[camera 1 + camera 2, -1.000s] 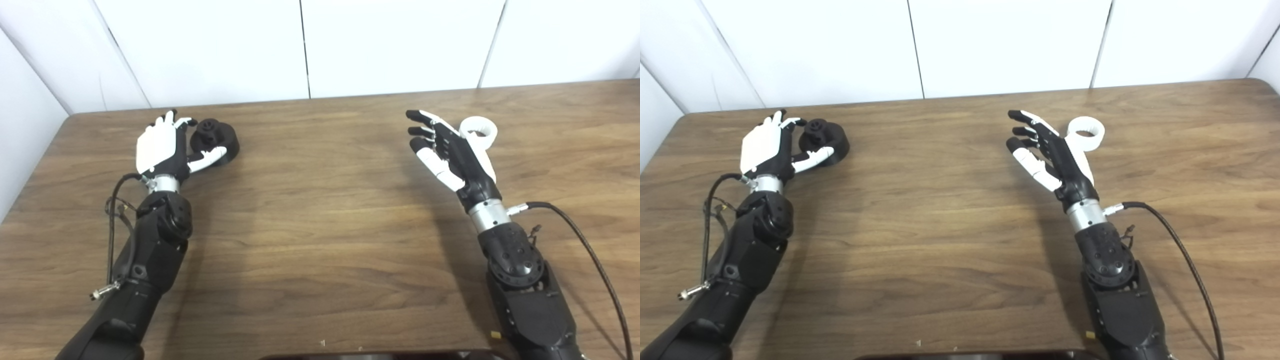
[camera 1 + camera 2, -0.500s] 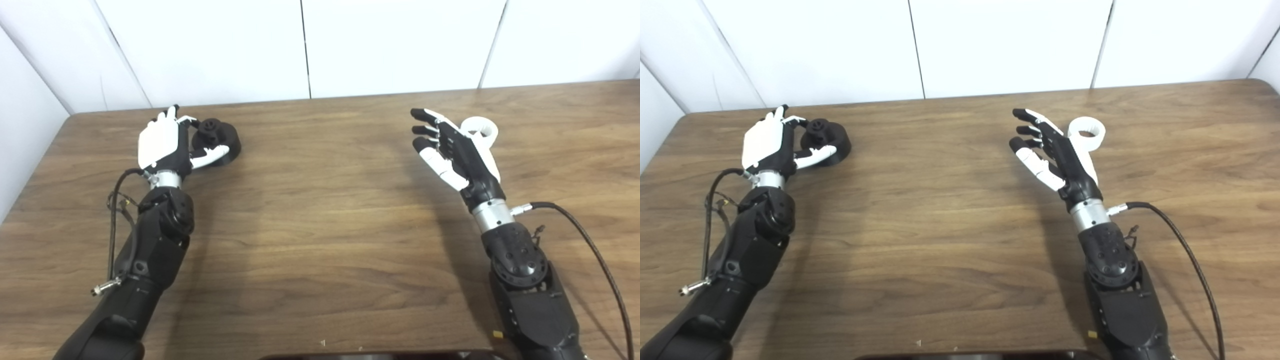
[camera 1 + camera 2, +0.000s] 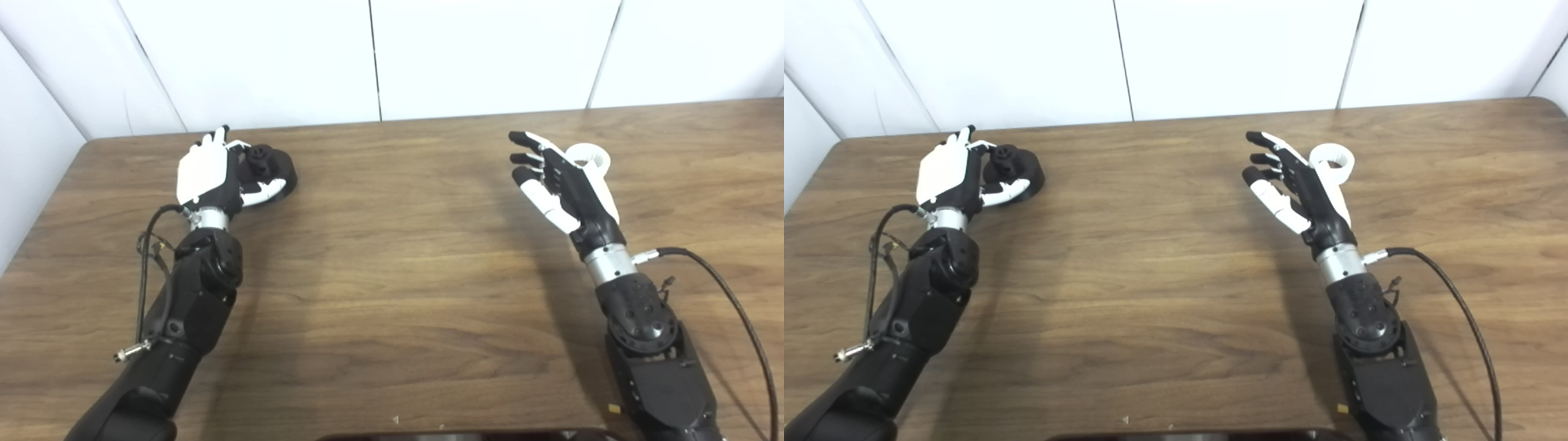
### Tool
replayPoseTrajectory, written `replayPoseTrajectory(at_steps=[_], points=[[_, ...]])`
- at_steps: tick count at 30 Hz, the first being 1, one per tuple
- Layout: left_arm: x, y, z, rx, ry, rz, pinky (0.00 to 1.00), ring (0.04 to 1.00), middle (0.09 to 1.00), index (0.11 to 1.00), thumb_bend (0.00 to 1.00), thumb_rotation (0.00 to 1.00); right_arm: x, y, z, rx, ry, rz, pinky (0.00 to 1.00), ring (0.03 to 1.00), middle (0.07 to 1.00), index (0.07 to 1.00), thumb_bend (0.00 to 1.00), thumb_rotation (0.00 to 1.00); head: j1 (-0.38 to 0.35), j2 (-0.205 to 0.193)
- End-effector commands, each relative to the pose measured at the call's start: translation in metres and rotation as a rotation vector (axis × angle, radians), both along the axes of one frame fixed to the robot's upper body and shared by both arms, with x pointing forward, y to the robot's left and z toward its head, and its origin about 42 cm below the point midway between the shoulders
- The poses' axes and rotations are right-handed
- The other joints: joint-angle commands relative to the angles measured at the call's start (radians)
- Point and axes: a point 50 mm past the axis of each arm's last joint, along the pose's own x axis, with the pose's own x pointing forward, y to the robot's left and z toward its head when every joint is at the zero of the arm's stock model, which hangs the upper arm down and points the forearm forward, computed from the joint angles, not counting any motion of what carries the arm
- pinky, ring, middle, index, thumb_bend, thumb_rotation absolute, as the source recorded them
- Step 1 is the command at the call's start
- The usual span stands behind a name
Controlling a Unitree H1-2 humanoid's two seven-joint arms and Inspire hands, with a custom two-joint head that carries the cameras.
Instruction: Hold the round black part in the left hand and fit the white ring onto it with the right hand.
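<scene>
White wall panels behind a brown wooden counter (image 3: 392, 257); early stage, nothing fitted: left hand (image 3: 205, 174) cupped round far-left round black plastic part (image 3: 272, 171), grip unclear; right hand (image 3: 566, 184) spread, empty, beside far-right white plastic ring (image 3: 1333, 162).

A: Where is the part (image 3: 272, 168)?
B: On the table (image 3: 392, 275), just right of the left hand (image 3: 205, 174), within its fingers.
A: And the ring (image 3: 1332, 162)?
B: Just behind the right hand (image 3: 1301, 193), partly hidden.
</scene>
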Motion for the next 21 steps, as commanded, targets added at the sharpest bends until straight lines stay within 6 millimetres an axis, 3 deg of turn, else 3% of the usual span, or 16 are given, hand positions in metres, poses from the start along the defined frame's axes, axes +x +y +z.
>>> replayPoseTrajectory(at_steps=[1,21], points=[[-0.007,0.002,-0.013,0.019,0.061,-0.008,1.0,1.0,1.0,0.68,1.0,0.46,0.006,0.002,0.021,0.01,-0.078,0.016,0.72,0.803,0.884,0.841,0.62,0.79,0.001,0.002],[-0.035,-0.028,-0.024,-0.039,0.083,-0.117,1.0,1.0,1.0,0.683,1.0,0.48,0.009,0.0,0.027,0.015,-0.093,0.018,0.73,0.81,0.889,0.838,0.61,0.78,0.006,0.006]])
